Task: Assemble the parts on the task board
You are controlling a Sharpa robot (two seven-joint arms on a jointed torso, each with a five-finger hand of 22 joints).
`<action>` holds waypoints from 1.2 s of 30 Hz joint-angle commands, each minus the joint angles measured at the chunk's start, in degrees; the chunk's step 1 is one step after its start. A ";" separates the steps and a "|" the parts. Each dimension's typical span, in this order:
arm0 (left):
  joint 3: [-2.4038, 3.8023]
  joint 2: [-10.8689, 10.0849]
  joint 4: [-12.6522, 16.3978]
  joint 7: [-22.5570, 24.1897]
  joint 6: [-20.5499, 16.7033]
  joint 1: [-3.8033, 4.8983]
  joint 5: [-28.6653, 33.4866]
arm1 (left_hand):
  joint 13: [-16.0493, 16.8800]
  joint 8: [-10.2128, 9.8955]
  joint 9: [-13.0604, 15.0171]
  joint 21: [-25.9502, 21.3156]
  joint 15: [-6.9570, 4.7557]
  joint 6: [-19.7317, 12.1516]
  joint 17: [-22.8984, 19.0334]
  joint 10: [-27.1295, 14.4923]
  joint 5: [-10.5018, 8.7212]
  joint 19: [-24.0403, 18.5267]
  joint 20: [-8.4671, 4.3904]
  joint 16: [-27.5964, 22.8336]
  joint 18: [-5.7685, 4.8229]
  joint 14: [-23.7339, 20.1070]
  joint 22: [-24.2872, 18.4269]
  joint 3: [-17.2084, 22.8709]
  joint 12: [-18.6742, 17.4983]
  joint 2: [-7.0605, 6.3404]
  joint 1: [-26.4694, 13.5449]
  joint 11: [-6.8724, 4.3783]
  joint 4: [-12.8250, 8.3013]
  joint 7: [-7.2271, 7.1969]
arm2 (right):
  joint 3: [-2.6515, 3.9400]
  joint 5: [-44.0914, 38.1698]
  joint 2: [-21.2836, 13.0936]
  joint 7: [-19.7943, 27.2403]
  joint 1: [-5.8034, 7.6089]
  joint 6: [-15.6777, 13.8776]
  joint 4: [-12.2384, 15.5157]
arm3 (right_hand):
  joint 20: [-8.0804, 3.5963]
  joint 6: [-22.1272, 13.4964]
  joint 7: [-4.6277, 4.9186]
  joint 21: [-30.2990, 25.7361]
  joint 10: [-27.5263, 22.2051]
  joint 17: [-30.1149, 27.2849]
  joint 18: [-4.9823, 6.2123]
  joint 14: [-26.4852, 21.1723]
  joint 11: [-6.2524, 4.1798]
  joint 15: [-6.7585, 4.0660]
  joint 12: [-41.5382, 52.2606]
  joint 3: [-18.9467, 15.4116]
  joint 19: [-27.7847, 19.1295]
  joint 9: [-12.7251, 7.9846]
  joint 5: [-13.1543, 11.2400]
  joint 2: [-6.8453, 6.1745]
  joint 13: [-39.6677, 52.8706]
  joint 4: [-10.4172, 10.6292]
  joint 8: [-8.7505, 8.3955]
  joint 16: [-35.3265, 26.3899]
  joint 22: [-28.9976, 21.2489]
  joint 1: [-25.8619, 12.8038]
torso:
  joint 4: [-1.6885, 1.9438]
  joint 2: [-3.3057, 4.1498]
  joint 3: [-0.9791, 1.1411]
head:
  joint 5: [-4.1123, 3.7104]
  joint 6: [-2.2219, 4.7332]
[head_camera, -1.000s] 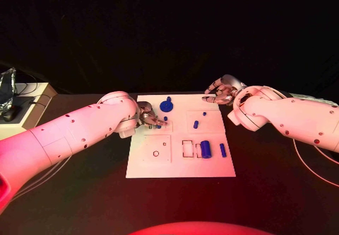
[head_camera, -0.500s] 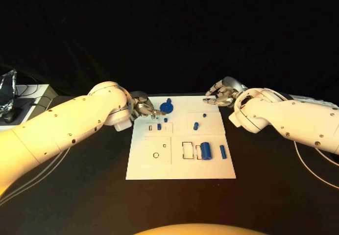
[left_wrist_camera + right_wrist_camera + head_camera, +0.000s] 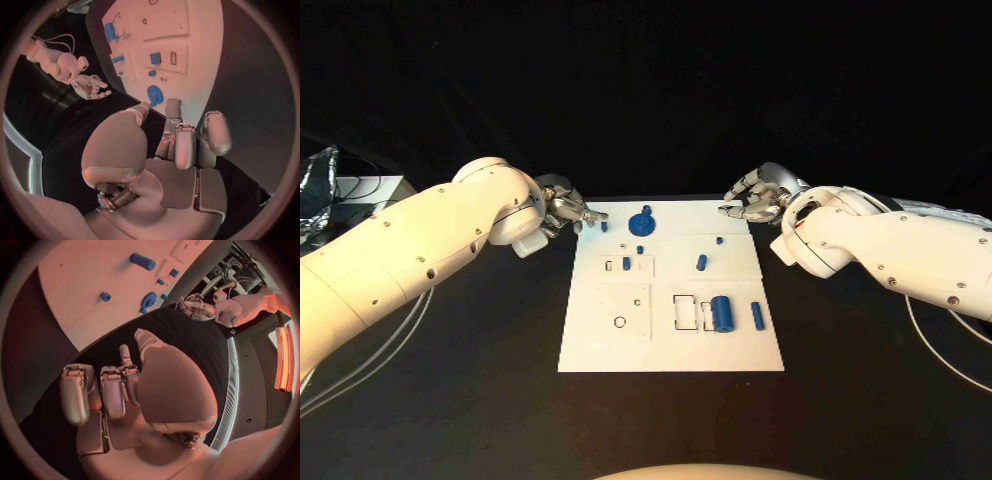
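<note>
Black table [image 3: 473, 400] carries white task board [image 3: 671, 345] with blue parts [image 3: 721, 309] at centre. Left hand [image 3: 564, 214] off board's far-left corner, fingers curled, holding nothing. Right hand [image 3: 759, 197] beyond far-right corner, fingers curled, holding nothing.

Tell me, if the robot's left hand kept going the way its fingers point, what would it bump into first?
Probably the round blue part near the far edge of the white board. The left hand points toward it from just off the board's corner. Height is hard to judge, so it might pass above.
</note>
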 commanded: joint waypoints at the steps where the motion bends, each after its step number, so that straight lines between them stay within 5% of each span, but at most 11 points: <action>1: 0.32 0.58 -2.16 1.67 -2.79 0.30 3.65 | -0.37 -1.19 -1.80 0.08 0.28 1.30 6.61 0.60 0.32 0.57 0.23 0.15 1.04 3.31 0.45 0.30 0.19 -0.23 0.73 0.02 -0.02 0.22 | 0.01 0.10 -0.13 1.02 -0.03 -0.53 0.07 | 0.12 -0.42 -0.13 -0.40 0.03 11.10 0.70 5.04 0.07 -0.07 0.12 0.22 3.49 0.05 0.38 -0.40 8.31 0.05 0.09 -0.35 11.08 -0.31 | -0.09 0.23 -0.09 | 0.17 0.27; 20: 0.44 7.66 -16.57 3.10 -1.96 1.61 4.62 | -0.73 -1.68 -2.95 0.40 0.62 1.42 6.98 0.81 0.23 1.09 0.40 0.43 0.88 3.50 1.07 -0.17 0.46 -1.08 0.78 0.45 0.11 0.72 | 0.05 0.02 0.05 1.11 0.15 -0.93 0.70 | 0.12 -0.46 -0.13 -0.38 0.02 11.07 0.70 5.03 0.06 -0.07 0.11 0.32 3.50 0.06 0.46 -0.40 8.29 0.03 0.10 -0.36 11.10 -0.31 | -0.62 1.90 -0.54 | 0.98 1.97; 31: -0.70 9.66 -19.02 3.68 -0.60 2.23 4.62 | -0.91 -1.51 -3.32 0.63 0.68 1.58 7.39 0.83 0.04 1.39 0.49 0.70 0.79 3.64 1.50 -1.06 0.64 -1.43 -0.17 0.48 0.14 0.68 | 0.10 -0.15 0.17 1.08 0.37 -0.99 0.99 | 0.11 -0.48 -0.13 -0.40 0.07 11.06 0.70 5.03 0.06 -0.07 0.15 0.40 3.49 0.07 0.53 -0.41 8.34 0.02 0.11 -0.36 11.08 -0.30 | -0.68 2.47 -0.68 | 0.86 2.30; 36: -0.98 10.15 -19.40 3.69 -0.26 2.46 4.77 | -1.00 -1.35 -3.48 0.87 0.67 1.75 7.68 0.86 0.00 1.68 0.51 0.89 0.70 3.73 1.93 -1.59 0.75 -1.45 -0.74 0.44 0.14 0.63 | 0.10 -0.20 0.22 1.05 0.41 -0.98 0.96 | 0.11 -0.48 -0.13 -0.40 0.07 11.06 0.70 5.03 0.06 -0.07 0.15 0.40 3.49 0.07 0.53 -0.41 8.34 0.02 0.11 -0.36 11.08 -0.30 | -0.74 2.32 -0.59 | 0.91 2.19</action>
